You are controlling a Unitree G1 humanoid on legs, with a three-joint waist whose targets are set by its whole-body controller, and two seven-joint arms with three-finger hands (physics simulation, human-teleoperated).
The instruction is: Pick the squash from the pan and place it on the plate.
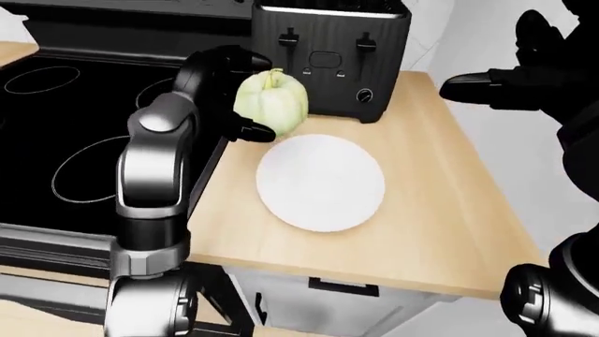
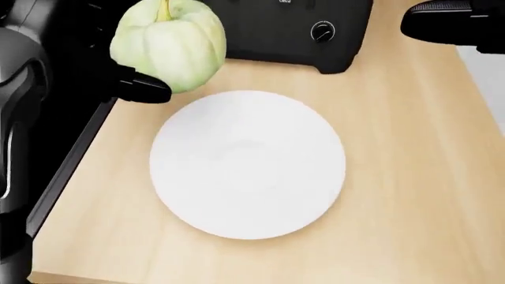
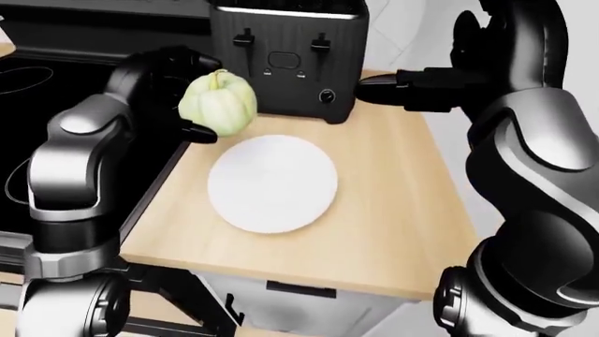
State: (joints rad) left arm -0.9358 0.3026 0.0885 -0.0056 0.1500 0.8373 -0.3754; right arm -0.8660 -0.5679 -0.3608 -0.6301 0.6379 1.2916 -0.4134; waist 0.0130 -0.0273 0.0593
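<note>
squash (image 2: 170, 46): pale green skin, smooth with soft ribs, a dull waxy sheen.
plate (image 2: 247, 164): plain white, matt, smooth like unglazed ceramic.
counter (image 2: 410, 177): light wood look with faint grain, matt.
toaster (image 1: 331, 60): black, ribbed sides, matt plastic look; small round knob with a paler ring.
stove (image 1: 65, 119): glossy black glass-like top, thin pale ring lines.
left hand (image 1: 225, 88): black fingers, satin finish.
left arm (image 1: 154, 175): grey metallic shell, glossy highlights.
right hand (image 3: 421, 88): black, matt.
</note>
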